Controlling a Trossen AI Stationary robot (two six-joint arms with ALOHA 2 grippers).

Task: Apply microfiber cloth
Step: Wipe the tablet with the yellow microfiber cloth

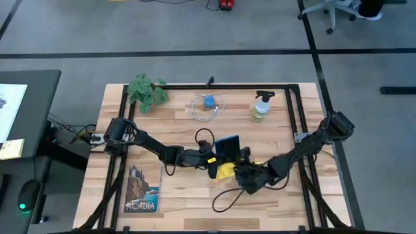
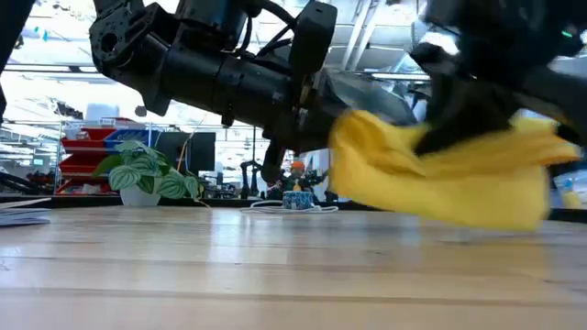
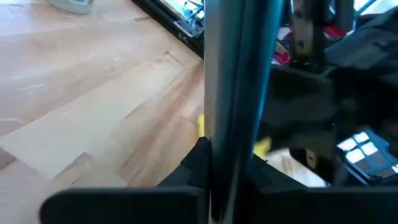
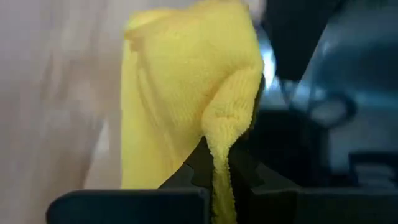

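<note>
The microfiber cloth (image 1: 225,171) is bunched up near the middle of the table (image 1: 182,208), lifted clear of the wood: in the low view it hangs as a yellow fold (image 2: 440,179) above the boards with a gap beneath it. The right gripper (image 1: 242,173) holds it, and the right wrist view shows a pinch of the fabric (image 4: 186,106) squeezed between that gripper's two dark fingers, with the rest draping on the far side of them.

Just to the cloth's far side stands the dark tablet (image 1: 227,147), held on edge with its blue-lit face tilted up. The left gripper (image 1: 209,158) grips it: the left wrist view shows the tablet's thin edge (image 3: 239,93) running up from between that gripper's fingers, which are clamped on it. The cloth seems to lie against the tablet's lower near edge, though the arms cover the spot where they meet, so contact is not certain.

Farther out, a book (image 1: 142,190) with a landscape cover lies flat near the left front of the table. Along the far edge are a leafy plant (image 1: 147,91) on the left, a small blue object (image 1: 208,102) ringed by a coiled white cable, and a spray bottle (image 1: 261,106) to the right.
</note>
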